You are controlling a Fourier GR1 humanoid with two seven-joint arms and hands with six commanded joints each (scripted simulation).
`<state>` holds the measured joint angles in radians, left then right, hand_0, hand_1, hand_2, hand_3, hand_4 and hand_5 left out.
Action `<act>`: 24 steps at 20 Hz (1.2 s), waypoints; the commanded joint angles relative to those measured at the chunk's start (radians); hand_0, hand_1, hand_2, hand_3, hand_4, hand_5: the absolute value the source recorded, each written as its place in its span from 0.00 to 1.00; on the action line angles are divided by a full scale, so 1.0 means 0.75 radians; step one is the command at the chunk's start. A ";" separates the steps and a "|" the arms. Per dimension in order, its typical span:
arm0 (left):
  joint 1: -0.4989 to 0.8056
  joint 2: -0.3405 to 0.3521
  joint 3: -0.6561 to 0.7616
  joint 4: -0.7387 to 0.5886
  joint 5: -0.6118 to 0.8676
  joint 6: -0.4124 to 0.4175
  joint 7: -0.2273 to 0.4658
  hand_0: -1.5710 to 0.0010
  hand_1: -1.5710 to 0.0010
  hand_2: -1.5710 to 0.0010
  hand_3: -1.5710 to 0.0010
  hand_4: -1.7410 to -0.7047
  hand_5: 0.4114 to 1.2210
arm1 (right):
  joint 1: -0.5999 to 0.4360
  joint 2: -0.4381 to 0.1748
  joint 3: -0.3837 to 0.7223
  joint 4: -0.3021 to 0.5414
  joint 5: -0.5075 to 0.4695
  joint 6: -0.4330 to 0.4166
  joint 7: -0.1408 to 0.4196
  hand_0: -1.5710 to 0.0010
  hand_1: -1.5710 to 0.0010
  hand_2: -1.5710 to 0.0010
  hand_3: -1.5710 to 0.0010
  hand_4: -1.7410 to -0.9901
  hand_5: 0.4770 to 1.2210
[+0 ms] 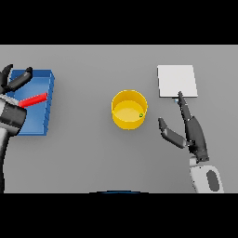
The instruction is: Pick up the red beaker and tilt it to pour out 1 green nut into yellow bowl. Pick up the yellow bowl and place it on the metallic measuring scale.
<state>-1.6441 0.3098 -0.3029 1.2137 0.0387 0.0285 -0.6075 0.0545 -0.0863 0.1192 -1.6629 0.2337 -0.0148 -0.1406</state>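
The yellow bowl (129, 109) stands upright on the grey tabletop (88, 153), between my two hands, nearer to my right one, and a small green nut (141, 115) lies inside it against the right inner wall. My right hand (188, 130) is to the right of the bowl and slightly nearer to me, apart from it, with the fingers straight and spread from the thumb; it holds nothing. The thumb points toward the bowl without reaching it, while one long finger stretches away from me so that its tip sits at the near edge of the metallic measuring scale (177, 81), a pale square plate lying flat beyond my right hand and up-right of the bowl. My left hand (14, 80) is far off at the left edge, over the far corner of a blue tray (44, 104), its fingers loosely parted and closed on nothing. The red beaker (34, 100) lies tipped on its side in that tray, just beside my left forearm and well apart from the bowl. I can read no brand, label or writing on any of these things.
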 commanded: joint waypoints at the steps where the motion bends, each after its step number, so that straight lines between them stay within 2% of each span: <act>1: 0.000 0.007 0.005 -0.020 0.016 0.014 -0.003 0.96 0.96 0.96 0.97 1.00 0.30 | -0.014 -0.005 0.006 -0.008 0.026 -0.012 0.030 1.00 1.00 1.00 1.00 0.75 0.26; 2: 0.003 0.019 0.012 -0.054 0.023 0.015 -0.003 0.96 0.97 0.97 0.98 0.99 0.31 | -0.032 -0.017 0.019 -0.004 0.060 -0.016 0.048 1.00 1.00 1.00 1.00 0.77 0.27; 4: 0.002 0.023 0.029 -0.077 0.032 0.030 -0.003 0.98 0.98 0.98 0.98 0.99 0.33 | -0.038 -0.049 0.041 -0.018 0.079 0.020 0.019 1.00 1.00 1.00 1.00 0.81 0.30; 7: 0.002 0.033 0.037 -0.096 0.022 0.044 -0.003 0.99 0.99 0.99 0.99 0.99 0.34 | -0.122 -0.155 0.110 0.016 0.167 0.122 0.008 1.00 1.00 1.00 1.00 0.76 0.34; 10: 0.011 0.050 0.065 -0.147 0.016 0.032 -0.003 0.99 0.99 1.00 1.00 0.98 0.32 | -0.295 -0.307 0.238 0.067 0.406 0.238 0.065 1.00 1.00 1.00 1.00 0.70 0.30; 15: 0.022 0.076 0.104 -0.159 -0.045 0.047 -0.002 1.00 1.00 1.00 1.00 0.99 0.32 | -0.539 -0.446 0.452 0.165 0.671 0.369 -0.048 1.00 1.00 1.00 1.00 0.68 0.30; 21: 0.008 0.115 0.180 -0.166 -0.089 0.067 -0.003 1.00 1.00 1.00 1.00 0.98 0.34 | -0.745 -0.461 0.608 0.338 0.800 0.485 -0.122 1.00 1.00 1.00 1.00 0.70 0.31; 24: 0.023 0.147 0.210 -0.190 -0.129 0.079 -0.003 1.00 1.00 1.00 1.00 0.98 0.34 | -0.840 -0.443 0.669 0.441 0.847 0.539 -0.117 1.00 1.00 1.00 1.00 0.69 0.30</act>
<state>-1.6271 0.4199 -0.1454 1.0711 -0.0577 0.0876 -0.6100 -0.5756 -0.4173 0.6209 -1.3323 0.8695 0.3890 -0.2251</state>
